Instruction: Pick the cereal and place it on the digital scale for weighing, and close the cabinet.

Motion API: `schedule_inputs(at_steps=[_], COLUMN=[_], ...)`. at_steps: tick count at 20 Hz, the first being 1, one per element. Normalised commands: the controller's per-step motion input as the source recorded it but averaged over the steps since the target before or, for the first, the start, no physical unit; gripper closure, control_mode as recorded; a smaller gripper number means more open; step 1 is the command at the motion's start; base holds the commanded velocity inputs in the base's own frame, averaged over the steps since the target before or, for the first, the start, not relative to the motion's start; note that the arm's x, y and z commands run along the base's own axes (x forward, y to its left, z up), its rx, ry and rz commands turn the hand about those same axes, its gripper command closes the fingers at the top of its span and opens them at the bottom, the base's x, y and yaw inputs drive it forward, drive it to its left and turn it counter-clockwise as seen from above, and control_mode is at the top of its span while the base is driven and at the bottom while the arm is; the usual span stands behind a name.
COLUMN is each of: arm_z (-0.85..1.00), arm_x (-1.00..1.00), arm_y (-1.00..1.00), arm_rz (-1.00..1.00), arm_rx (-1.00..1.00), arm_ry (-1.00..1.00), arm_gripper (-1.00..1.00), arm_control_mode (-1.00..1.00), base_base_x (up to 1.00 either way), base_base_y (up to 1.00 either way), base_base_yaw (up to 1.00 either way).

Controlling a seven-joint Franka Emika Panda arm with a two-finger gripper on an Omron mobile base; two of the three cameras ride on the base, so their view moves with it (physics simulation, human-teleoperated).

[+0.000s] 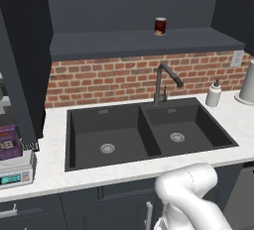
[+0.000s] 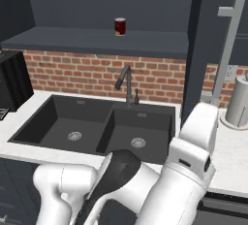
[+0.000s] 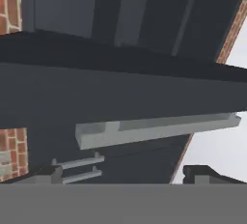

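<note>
At the left edge of the left base view one purple cereal box point(image 1: 10, 142) sits on top of one light grey digital scale point(image 1: 16, 172), both cut off by the frame; the scale's teal display faces forward and it rests on the white surface point(image 1: 49, 162) beside the double black sink point(image 1: 144, 132). The wall cabinet point(image 1: 139, 43) stands open: its shelf carries a single dark red can point(image 1: 159, 26) in the upper middle, and one open door shows edge-on at the far left. In the right base view another open door point(image 2: 193, 49) with one long silver bar handle point(image 2: 226, 49) rises at the upper right, hiding the wall behind it. One tall faucet point(image 1: 164, 83) stands behind the sink, one soap dispenser point(image 1: 214, 94) to its right, and a pale cylinder point(image 1: 247, 83) is cut off at the right edge. In the hand view the jaws point(image 3: 123, 175) stand wide apart, holding nothing; only the two tips show at the bottom, close before a door's silver handle point(image 3: 157, 129).
</note>
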Motion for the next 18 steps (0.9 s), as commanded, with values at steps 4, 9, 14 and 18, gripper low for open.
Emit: schedule_inputs(at_steps=[4, 9, 14, 18], arm_z=[-0.43, -0.42, -0.31, -0.08], arm_x=[-0.06, -0.01, 0.35, 0.64], arm_y=[-0.86, -0.47, 0.01, 0.02], arm_rz=[0.29, 0.26, 0.25, 0.20], arm_rx=[0.00, 0.00, 0.00, 0.00], arm_ry=[0.08, 0.13, 0.03, 0.00], arm_gripper=[-1.00, -1.00, -1.00, -1.00], arm_control_mode=[-1.00, -1.00, -1.00, -1.00], base_base_x=[0.00, 0.00, 0.00, 0.00], base_base_y=[0.00, 0.00, 0.00, 0.00], base_base_yaw=[0.00, 0.00, 0.00, 0.00])
